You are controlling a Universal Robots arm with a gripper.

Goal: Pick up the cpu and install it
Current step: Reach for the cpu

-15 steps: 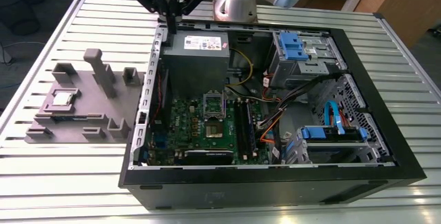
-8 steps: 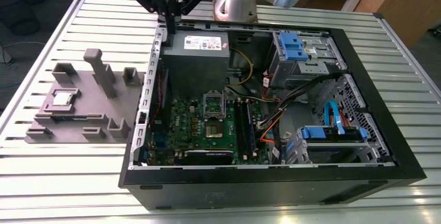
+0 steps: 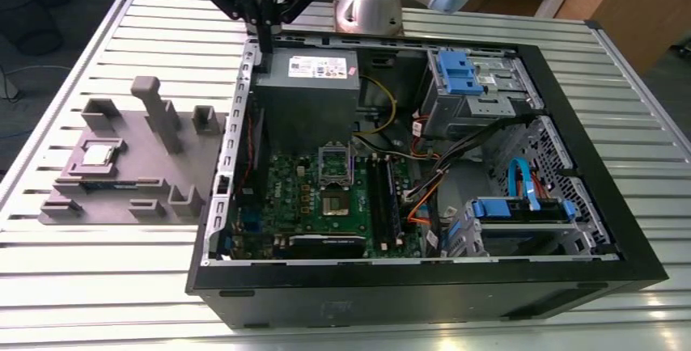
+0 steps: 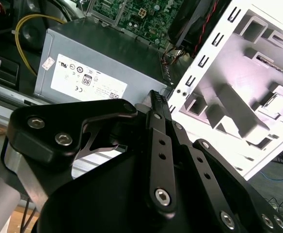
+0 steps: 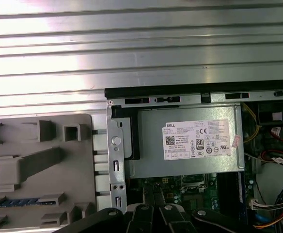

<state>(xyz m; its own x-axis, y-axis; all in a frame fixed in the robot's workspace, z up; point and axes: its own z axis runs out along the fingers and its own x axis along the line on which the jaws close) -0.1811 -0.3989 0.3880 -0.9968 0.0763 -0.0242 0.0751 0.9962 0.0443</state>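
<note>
The open computer case (image 3: 432, 286) lies on the slatted bench (image 3: 108, 286). Beside the case, on the exterior view's left, a grey fixture (image 3: 141, 181) carries the cpu (image 3: 99, 154), lying flat. Farther back, the tool (image 3: 260, 31) hangs over the case's far corner, fingers pressed together and holding nothing.

On the desk (image 3: 108, 286), the cpu (image 3: 99, 154) lies on the fixture (image 3: 141, 185), at the exterior view's left of the case (image 3: 432, 282) beneath my claw (image 3: 262, 40).

Open computer case (image 3: 432, 296) on slatted table (image 3: 97, 286); grey fixture (image 3: 162, 175) beside it; power supply (image 3: 307, 96) inside.
</note>
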